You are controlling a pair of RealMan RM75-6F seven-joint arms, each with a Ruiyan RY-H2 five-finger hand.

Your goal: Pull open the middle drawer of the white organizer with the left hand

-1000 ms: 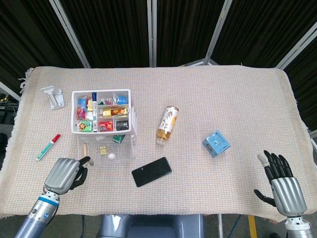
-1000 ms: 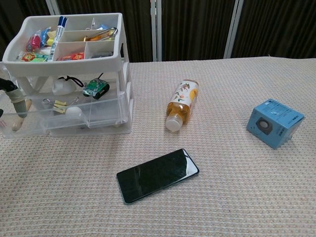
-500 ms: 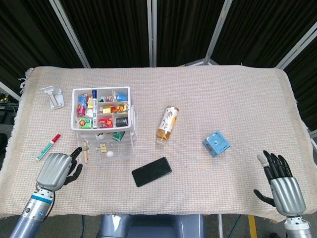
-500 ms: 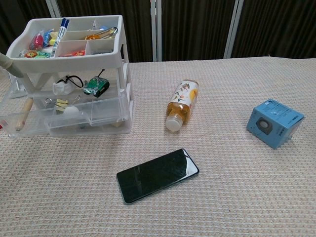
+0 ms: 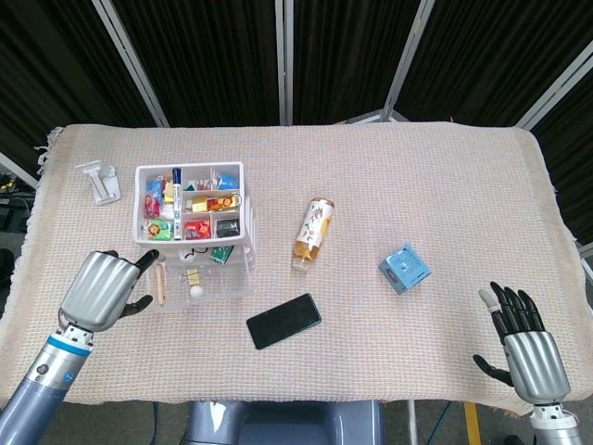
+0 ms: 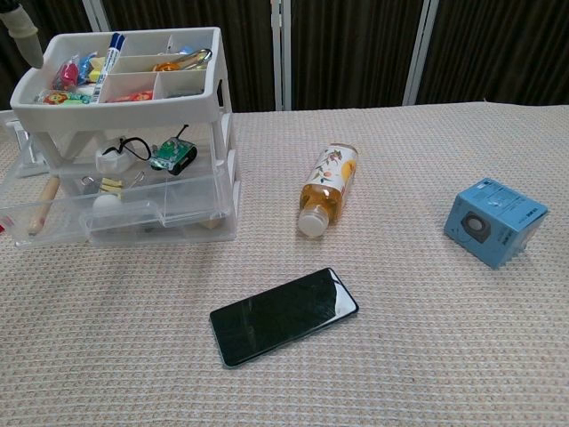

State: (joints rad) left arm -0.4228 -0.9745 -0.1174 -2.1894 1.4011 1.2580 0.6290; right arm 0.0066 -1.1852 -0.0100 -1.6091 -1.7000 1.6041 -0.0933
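The white organizer [image 5: 232,172] [image 6: 220,80] stands at the table's left, its top tray full of small items. Below the tray a clear drawer [image 5: 206,289] [image 6: 178,209] sticks out toward the front edge, holding a wooden stick, clips and a small ball. A toy car [image 6: 172,157] lies at the back of the same drawer. My left hand [image 5: 99,289] hovers just left of the drawers with its fingers curled and nothing in them. One fingertip [image 6: 20,25] shows at the top left of the chest view. Near the front right corner my right hand [image 5: 525,338] is open.
A juice bottle [image 5: 312,232] [image 6: 327,188] lies right of the organizer, and a black phone [image 5: 283,321] [image 6: 283,316] in front of it. A blue box [image 5: 404,268] [image 6: 494,220] sits to the right. A red marker [image 5: 90,275] and a clear holder [image 5: 100,180] lie at the far left.
My left hand has come off the drawer's front left corner and risen up beside the organizer. The organizer has shifted slightly back. My right hand has barely moved.
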